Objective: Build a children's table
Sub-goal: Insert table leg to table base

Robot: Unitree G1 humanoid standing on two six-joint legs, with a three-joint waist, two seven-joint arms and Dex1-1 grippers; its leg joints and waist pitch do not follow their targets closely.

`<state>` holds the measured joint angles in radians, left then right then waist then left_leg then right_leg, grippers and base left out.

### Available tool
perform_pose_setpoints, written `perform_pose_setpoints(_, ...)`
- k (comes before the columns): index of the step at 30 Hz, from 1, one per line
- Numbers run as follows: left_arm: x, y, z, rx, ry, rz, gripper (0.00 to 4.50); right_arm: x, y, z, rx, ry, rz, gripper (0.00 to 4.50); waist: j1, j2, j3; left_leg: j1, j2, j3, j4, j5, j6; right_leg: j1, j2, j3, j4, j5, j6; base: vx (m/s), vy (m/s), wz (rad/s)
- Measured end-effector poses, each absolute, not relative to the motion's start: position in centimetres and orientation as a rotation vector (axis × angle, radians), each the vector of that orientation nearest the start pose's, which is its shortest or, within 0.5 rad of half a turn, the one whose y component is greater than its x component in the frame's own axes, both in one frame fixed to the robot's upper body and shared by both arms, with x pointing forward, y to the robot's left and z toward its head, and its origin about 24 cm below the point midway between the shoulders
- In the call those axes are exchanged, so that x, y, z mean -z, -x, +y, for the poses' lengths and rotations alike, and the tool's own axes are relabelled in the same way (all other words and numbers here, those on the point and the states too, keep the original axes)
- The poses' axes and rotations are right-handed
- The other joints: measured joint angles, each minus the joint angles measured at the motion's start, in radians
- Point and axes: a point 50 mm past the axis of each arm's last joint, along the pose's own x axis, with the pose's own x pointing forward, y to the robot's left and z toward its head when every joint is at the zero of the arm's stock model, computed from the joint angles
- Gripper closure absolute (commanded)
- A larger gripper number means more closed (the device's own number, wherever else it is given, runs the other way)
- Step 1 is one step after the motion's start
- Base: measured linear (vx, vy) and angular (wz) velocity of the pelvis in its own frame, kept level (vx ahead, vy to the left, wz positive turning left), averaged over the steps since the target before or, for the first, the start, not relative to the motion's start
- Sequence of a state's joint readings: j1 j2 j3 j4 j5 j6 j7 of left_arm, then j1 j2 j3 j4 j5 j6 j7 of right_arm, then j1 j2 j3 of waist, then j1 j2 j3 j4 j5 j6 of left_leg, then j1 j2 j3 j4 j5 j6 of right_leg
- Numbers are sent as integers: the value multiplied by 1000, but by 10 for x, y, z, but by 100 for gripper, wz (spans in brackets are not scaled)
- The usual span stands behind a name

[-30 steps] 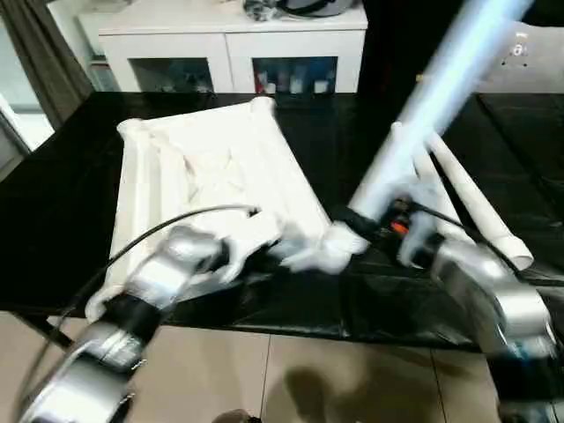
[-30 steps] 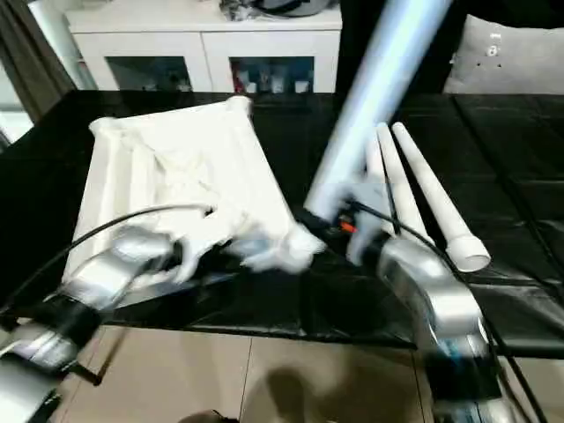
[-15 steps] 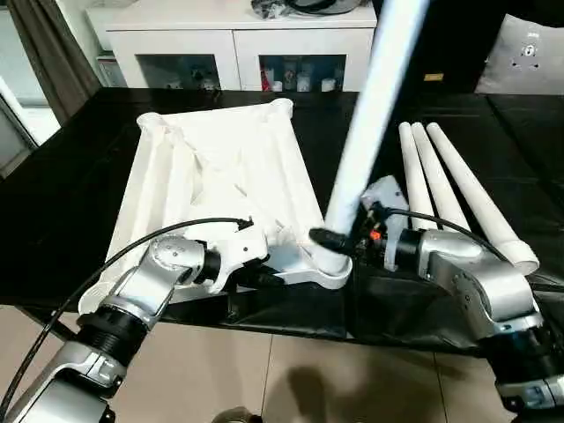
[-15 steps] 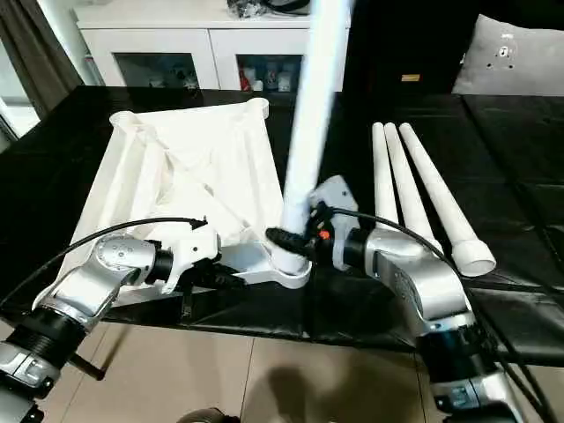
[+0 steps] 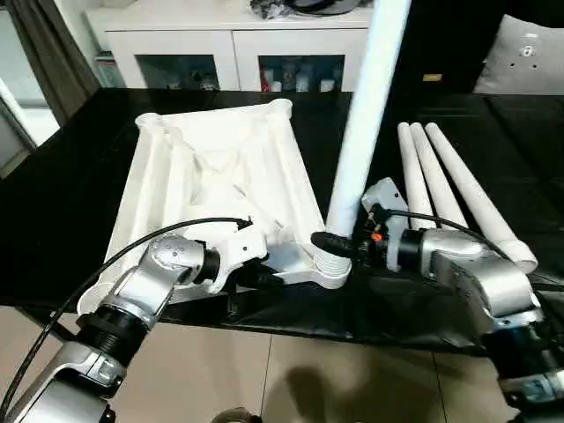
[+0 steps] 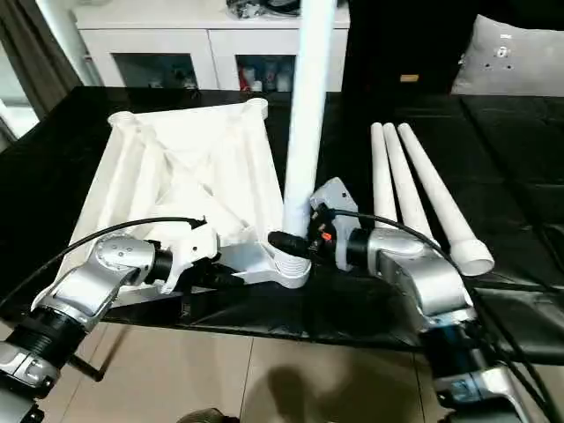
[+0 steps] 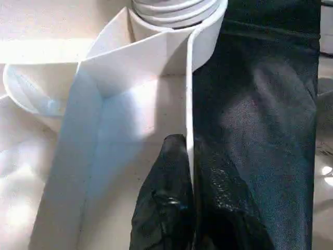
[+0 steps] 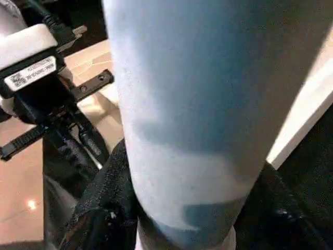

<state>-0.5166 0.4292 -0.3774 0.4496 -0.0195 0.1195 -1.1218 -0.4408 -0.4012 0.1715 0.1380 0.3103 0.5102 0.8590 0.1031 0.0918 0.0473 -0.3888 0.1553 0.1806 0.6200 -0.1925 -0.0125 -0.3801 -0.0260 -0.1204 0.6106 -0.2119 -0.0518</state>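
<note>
The children's table top [image 5: 220,176] lies upside down on the black table, ribbed underside up. One white leg [image 5: 366,115] stands almost upright in the near right corner socket [image 5: 330,269]. My right gripper [image 5: 333,242] is shut on this leg just above the socket, with a black finger [image 8: 99,208] on each side of the leg [image 8: 182,130]. My left gripper [image 5: 264,275] is shut on the top's thin near rim [image 7: 188,104], left of that socket, both fingers [image 7: 166,208] pinching the wall. Three more legs [image 5: 467,189] lie side by side to the right.
A white cabinet with glass doors [image 5: 229,35] stands behind the black table. A grey cushion [image 5: 529,53] sits at the far right. The black table's front edge runs just below my grippers, with tiled floor [image 5: 291,379] beneath. A black cable [image 5: 132,256] loops over my left forearm.
The held leg has swung from leaning right to nearly upright in the corner socket. The camera has also shifted. My left gripper has stayed on the rim.
</note>
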Motion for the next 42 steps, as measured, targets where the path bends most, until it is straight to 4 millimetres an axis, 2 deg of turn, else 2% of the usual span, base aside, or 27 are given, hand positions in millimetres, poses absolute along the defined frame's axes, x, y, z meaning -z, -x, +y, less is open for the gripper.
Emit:
perform_pose_setpoints(2, -46, -302, 132, 1313, -444, 446, 396, -86, -304, -135, -1015, 57, 327, 259, -2, 0, 0, 0, 0, 0, 0, 0, 0, 0, 0, 0, 0, 0, 0, 0, 0, 0)
perform_pose_setpoints(6, -45, -301, 134, 1305, -412, 456, 374, -84, -304, -134, -1009, 55, 330, 259, -1, -5, -2, 2, 0, 0, 0, 0, 0, 1, 0, 0, 0, 1, -1, 0, 0, 0)
perform_pose_setpoints(7, -44, -301, 135, 1299, -414, 454, 352, -83, -305, -134, -1008, 54, 328, 259, -2, -6, -3, 2, 0, 0, 0, 0, 0, 2, 0, 0, 0, 1, -1, 0, 0, 0)
perform_pose_setpoints(9, -44, -302, 136, 1284, -415, 448, 352, -83, -305, -134, -1006, 53, 327, 259, -2, -7, -4, 2, 0, 0, 0, 0, 0, 2, 0, 0, 0, 1, -1, 0, 0, 0)
perform_pose_setpoints(11, -44, -303, 138, 1270, -412, 441, 383, -82, -304, -133, -1002, 52, 324, 259, -2, -9, -5, 3, 0, 0, 0, 0, 0, 2, 0, 0, 0, 1, -1, 0, 0, 0)
perform_pose_setpoints(14, -43, -303, 138, 1279, -411, 435, 383, -82, -304, -133, -997, 62, 318, 259, -1, -9, -5, 4, 0, 0, 0, -1, -2, 3, 0, 0, 0, 1, -1, 0, 0, 0)
perform_pose_setpoints(17, -42, -303, 138, 1276, -413, 432, 424, -81, -304, -133, -997, 65, 316, 259, -1, -10, -5, 5, 0, 0, 0, -2, -4, 5, 0, 0, 0, 2, -1, 0, 0, 0)
perform_pose_setpoints(20, -42, -302, 137, 1290, -423, 430, 427, -81, -304, -133, -997, 68, 316, 259, -2, -10, -5, 6, 0, 0, 0, -2, -4, 5, 0, 0, 0, 2, -1, 0, 0, 0)
perform_pose_setpoints(22, -42, -302, 137, 1294, -444, 426, 446, -81, -304, -133, -997, 67, 315, 259, -2, -10, -6, 6, 0, 0, 0, -2, -4, 6, 0, 0, 0, 2, -1, 0, 0, 0)
perform_pose_setpoints(36, -43, -302, 137, 1330, -472, 417, 450, -78, -306, -134, -1028, 50, 327, 259, -2, -12, -7, 5, 0, 0, 0, -2, -4, 6, 0, 0, 0, 2, -1, 0, 0, 0)
perform_pose_setpoints(42, -43, -304, 135, 1328, -444, 430, 450, -71, -309, -141, -983, -96, 320, 259, 3, -11, -7, 5, 0, 0, 0, -2, -4, 6, 0, 0, -1, 2, -1, 0, 0, 0)
